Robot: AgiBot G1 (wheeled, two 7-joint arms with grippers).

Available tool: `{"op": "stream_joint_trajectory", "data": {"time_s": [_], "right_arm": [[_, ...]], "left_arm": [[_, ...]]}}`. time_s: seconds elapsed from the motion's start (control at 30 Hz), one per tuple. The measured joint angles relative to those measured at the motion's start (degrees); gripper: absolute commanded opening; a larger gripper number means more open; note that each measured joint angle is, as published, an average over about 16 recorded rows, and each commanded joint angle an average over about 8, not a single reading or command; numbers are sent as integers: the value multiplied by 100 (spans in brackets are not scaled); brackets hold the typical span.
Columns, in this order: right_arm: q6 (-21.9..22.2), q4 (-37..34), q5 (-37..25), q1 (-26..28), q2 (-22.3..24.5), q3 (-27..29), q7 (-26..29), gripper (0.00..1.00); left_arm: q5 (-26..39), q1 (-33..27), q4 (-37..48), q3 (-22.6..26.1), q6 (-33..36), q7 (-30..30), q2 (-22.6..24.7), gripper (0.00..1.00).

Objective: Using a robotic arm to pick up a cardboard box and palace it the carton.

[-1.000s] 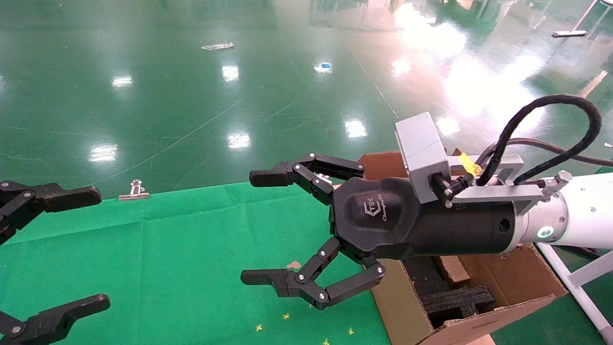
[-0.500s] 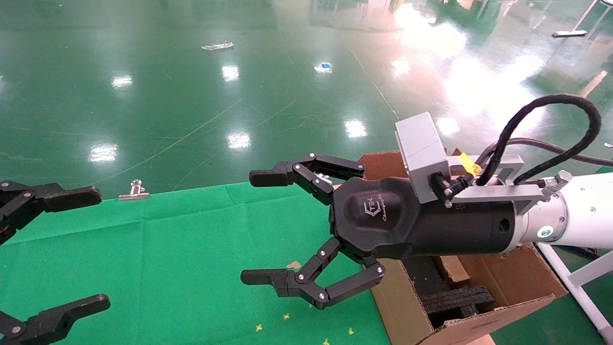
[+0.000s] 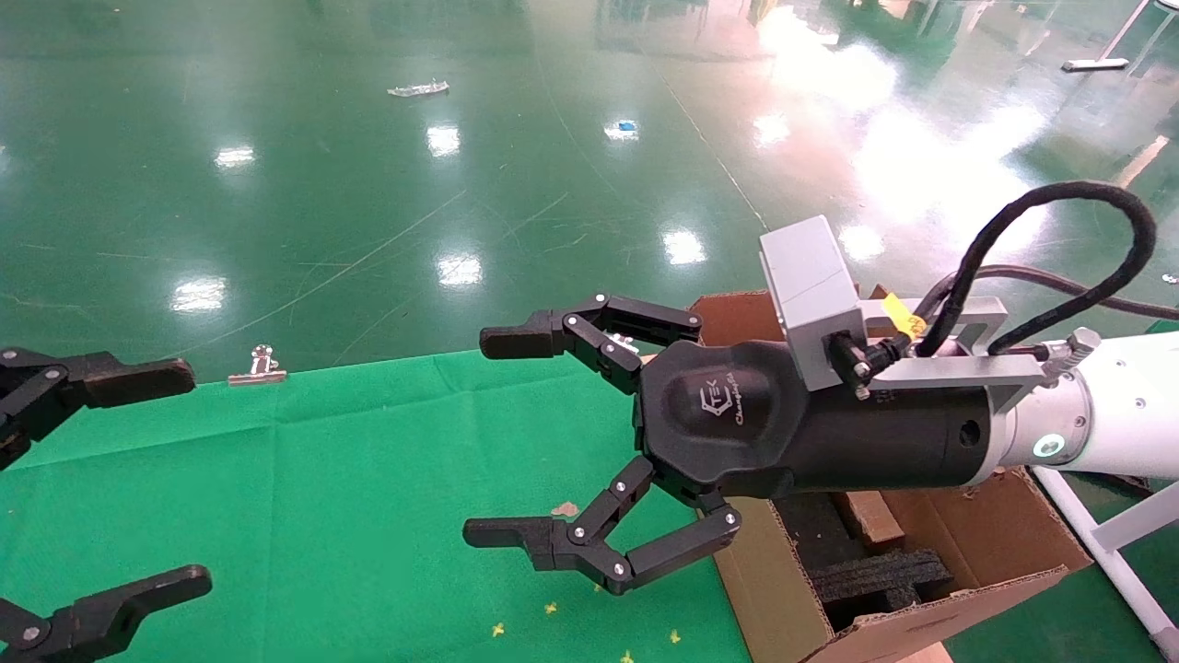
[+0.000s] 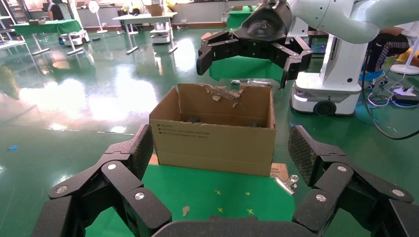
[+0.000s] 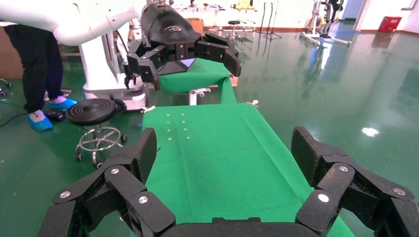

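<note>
My right gripper [image 3: 496,437], black on the white robotic arm [image 3: 1114,414], hangs open and empty over the green cloth, just left of the carton [image 3: 774,589]. The carton is a large brown box with black foam [image 3: 880,575] inside. A small brown cardboard block [image 3: 870,517], probably the cardboard box, lies in it by the foam, partly hidden under the arm. My left gripper [image 3: 180,477] is open and empty at the left edge. The left wrist view shows its pads [image 4: 143,148] wide apart, the carton [image 4: 212,138] ahead and the right gripper [image 4: 247,54] above it. The right gripper [image 5: 225,153] is open in its own view.
The green cloth table [image 3: 368,479] carries a metal binder clip [image 3: 260,366] at its far edge, a brown scrap [image 3: 565,508] and small yellow marks. A white stand [image 3: 1105,543] is right of the carton. A stool [image 5: 98,111] and a person stand beyond the table's left end.
</note>
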Motion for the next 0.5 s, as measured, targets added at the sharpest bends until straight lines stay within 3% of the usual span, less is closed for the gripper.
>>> {"op": "stream_joint_trajectory", "data": {"time_s": [0.5], "right_arm": [[0, 0, 0, 0, 0, 0, 0, 100]], "left_arm": [[0, 0, 0, 0, 0, 0, 0, 100]]}}
